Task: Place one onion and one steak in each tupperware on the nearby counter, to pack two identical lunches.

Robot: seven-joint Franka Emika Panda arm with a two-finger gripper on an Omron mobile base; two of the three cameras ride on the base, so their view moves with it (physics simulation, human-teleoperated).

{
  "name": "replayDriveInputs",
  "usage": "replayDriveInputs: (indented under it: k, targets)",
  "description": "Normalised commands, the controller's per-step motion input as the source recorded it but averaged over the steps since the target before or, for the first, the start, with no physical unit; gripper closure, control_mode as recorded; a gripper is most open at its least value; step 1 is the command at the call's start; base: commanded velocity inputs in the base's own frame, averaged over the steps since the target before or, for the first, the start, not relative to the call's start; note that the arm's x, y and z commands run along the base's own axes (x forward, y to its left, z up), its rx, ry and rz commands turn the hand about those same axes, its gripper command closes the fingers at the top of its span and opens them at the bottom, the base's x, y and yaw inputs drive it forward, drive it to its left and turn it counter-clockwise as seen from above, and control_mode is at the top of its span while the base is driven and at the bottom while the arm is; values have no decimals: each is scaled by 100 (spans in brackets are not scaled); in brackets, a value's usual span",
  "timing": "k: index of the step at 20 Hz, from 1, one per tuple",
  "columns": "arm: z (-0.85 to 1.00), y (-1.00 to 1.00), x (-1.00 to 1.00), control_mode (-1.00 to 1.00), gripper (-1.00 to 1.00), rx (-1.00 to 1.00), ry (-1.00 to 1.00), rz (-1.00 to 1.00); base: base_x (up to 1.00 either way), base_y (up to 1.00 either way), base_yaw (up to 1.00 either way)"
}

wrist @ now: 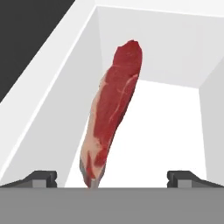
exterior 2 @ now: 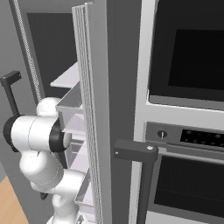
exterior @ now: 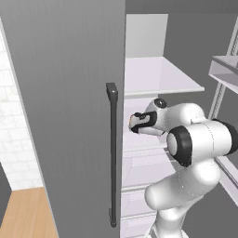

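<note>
A raw red steak (wrist: 113,109) with a pale fat edge lies in a white fridge compartment (wrist: 170,57), stretching away from the hand. My gripper (wrist: 114,178) is open, its two dark fingertips (wrist: 41,177) spread wide. The steak's near end sits between them, closer to the left tip, touching neither. In the left base view the hand (exterior: 142,121) reaches into the fridge at mid-shelf height, its tip clear of the door edge. The onion, the tupperware and the counter are out of view.
The grey fridge door (exterior: 69,116) with its dark vertical handle (exterior: 111,153) stands open at the arm's left. White shelves (exterior: 158,76) sit above and below the hand. A wall oven (exterior 2: 188,65) and the fridge's right door with a dark bar handle (exterior 2: 135,151) are to the right. Wood floor (exterior: 23,214) lies low left.
</note>
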Motion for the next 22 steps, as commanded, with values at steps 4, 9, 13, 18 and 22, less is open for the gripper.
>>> replayDriveInputs:
  k: [4, 9, 13, 18, 22]
  targets:
    - [-39, 0, 55, -100, -100, 0, 0, 0, 0, 0, 0]
    - [-39, 0, 53, -100, -100, 0, 0, 0, 0, 0, 0]
    - [-43, 0, 48, -100, -100, 0, 0, 0, 0, 0, 0]
    - [-75, 6, -2, -100, -100, 0, 9, 0, 0, 0, 0]
    - [-78, 4, -38, -100, -100, 0, 13, 0, 0, 0, 0]
